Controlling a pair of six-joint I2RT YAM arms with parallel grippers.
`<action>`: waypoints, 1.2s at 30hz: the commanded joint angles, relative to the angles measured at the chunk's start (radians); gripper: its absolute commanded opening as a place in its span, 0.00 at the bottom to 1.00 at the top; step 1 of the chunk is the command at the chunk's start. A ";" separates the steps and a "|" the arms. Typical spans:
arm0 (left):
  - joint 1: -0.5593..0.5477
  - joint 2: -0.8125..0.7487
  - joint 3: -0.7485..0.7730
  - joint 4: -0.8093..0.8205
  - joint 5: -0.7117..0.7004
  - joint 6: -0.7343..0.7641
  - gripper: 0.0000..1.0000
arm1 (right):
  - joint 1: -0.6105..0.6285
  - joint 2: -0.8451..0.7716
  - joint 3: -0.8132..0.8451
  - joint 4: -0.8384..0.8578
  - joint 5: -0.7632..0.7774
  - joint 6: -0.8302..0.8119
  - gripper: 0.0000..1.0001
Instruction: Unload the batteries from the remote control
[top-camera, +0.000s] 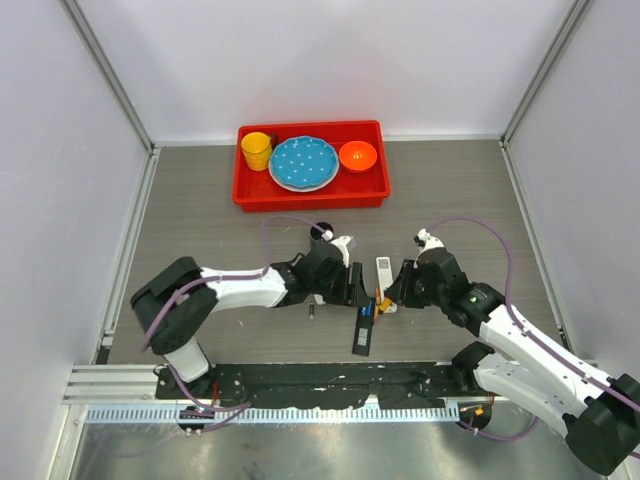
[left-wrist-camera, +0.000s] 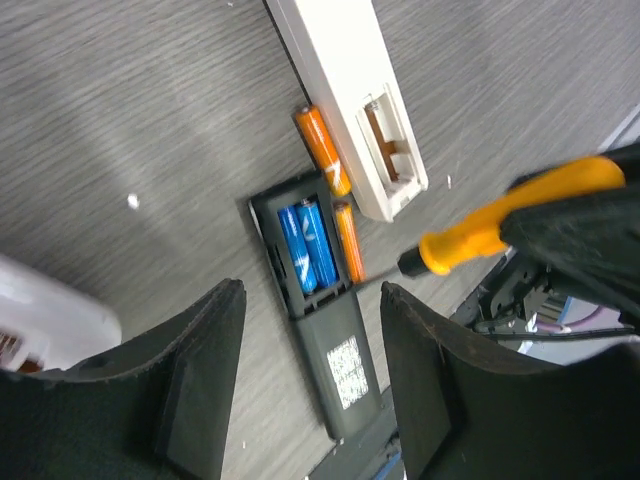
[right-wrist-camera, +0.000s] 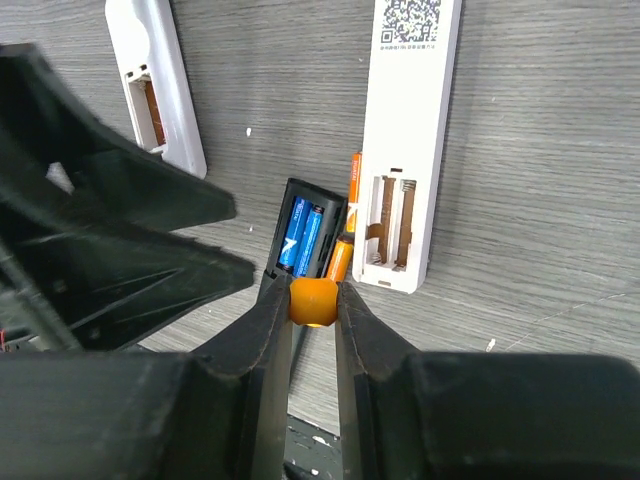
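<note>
A black remote (left-wrist-camera: 340, 350) lies with its back open, and two blue batteries (left-wrist-camera: 308, 245) sit in its compartment. They also show in the right wrist view (right-wrist-camera: 303, 235). Two orange batteries (left-wrist-camera: 322, 150) (left-wrist-camera: 348, 240) lie loose between it and a white remote (left-wrist-camera: 345, 80) whose compartment is empty. My left gripper (left-wrist-camera: 312, 370) is open and hovers above the black remote. My right gripper (right-wrist-camera: 314, 290) is shut on an orange-handled screwdriver (left-wrist-camera: 520, 205), whose tip points at the compartment's edge by the nearer orange battery (right-wrist-camera: 340, 255).
A second white remote (right-wrist-camera: 150, 80) lies left of the black one. A red tray (top-camera: 310, 200) at the back holds a yellow cup (top-camera: 257, 150), a blue plate (top-camera: 304, 163) and an orange bowl (top-camera: 358, 156). A small dark item (top-camera: 312, 312) lies near the left gripper.
</note>
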 joint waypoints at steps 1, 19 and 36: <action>-0.042 -0.156 -0.034 -0.104 -0.136 0.046 0.60 | 0.003 0.009 0.061 0.061 0.024 -0.017 0.01; -0.345 -0.001 0.151 -0.398 -0.448 -0.108 0.77 | 0.001 0.038 0.136 0.085 0.113 -0.070 0.01; -0.139 -0.036 -0.056 -0.037 -0.270 -0.128 0.81 | 0.001 0.001 0.116 0.059 0.161 -0.087 0.01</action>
